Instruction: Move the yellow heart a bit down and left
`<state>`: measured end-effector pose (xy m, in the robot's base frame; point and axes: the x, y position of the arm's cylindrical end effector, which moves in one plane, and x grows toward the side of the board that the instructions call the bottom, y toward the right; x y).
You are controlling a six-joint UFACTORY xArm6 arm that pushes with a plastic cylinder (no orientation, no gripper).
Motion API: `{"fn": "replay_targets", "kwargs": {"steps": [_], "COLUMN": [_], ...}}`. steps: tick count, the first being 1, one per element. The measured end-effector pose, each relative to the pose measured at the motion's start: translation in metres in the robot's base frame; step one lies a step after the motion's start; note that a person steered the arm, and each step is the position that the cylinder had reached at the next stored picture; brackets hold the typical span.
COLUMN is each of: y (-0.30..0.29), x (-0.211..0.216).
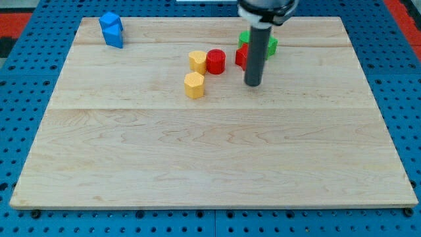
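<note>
From the camera view, the yellow heart (197, 61) sits in the upper middle of the wooden board (210, 158), touching the red cylinder (216, 61) on its right. My tip (253, 84) rests well to the heart's right and slightly lower, apart from it; it is a bare rod, no jaws. A yellow hexagon (194, 85) lies just below the heart. Bare wood stretches left and down. Blue blocks (112, 29) sit near the top left corner. A red block (241, 56) and a green block (271, 45) hide partly behind the rod. No writing is visible.

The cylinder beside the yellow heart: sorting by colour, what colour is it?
Red, seen in the camera view.
</note>
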<state>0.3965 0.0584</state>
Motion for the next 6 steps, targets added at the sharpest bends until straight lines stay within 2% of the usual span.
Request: {"fn": "replay_targets", "kwargs": {"steps": [1,3,5,6], "y": [-0.054,-0.119,-0.144,-0.126], "x": [0.004,-0.042,-0.087,-0.101]}}
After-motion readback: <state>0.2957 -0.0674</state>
